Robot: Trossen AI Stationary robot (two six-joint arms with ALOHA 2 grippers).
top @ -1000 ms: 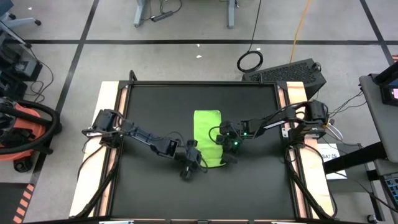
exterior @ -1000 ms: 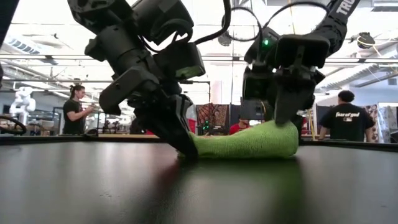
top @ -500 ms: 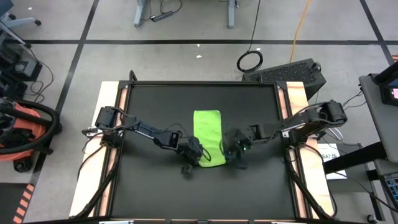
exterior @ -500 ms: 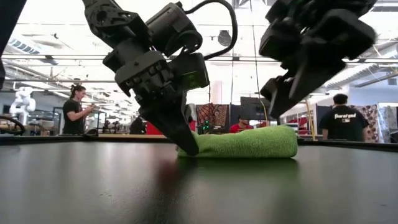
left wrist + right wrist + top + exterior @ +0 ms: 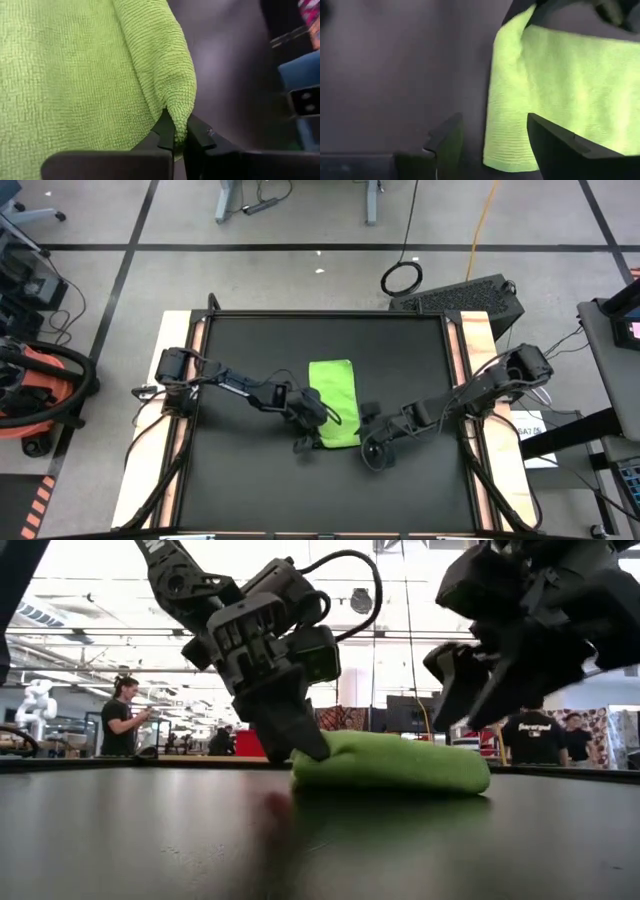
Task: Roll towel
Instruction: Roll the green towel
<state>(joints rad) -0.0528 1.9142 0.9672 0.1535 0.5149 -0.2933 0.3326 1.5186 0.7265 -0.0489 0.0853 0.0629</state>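
Nearest the front edge of the black mat (image 5: 230,480), at about five o'clock from the mat's centre, the right gripper (image 5: 374,452) hovered just off the cloth, its two fingers (image 5: 555,145) spread wide with nothing between them, raised above the surface in the low view. Just beyond it, close to the middle of the mat, lay the lime-green towel (image 5: 335,388), a long strip running toward twelve o'clock with its near end bunched into a low hump. At that near end, on the towel's seven o'clock corner, the left gripper (image 5: 309,423) was pinched tight on a fold of the towel's edge, lifting it slightly off the mat. Farther back, past the table, a person in a dark shirt (image 5: 120,718) stood at about ten o'clock in the room.
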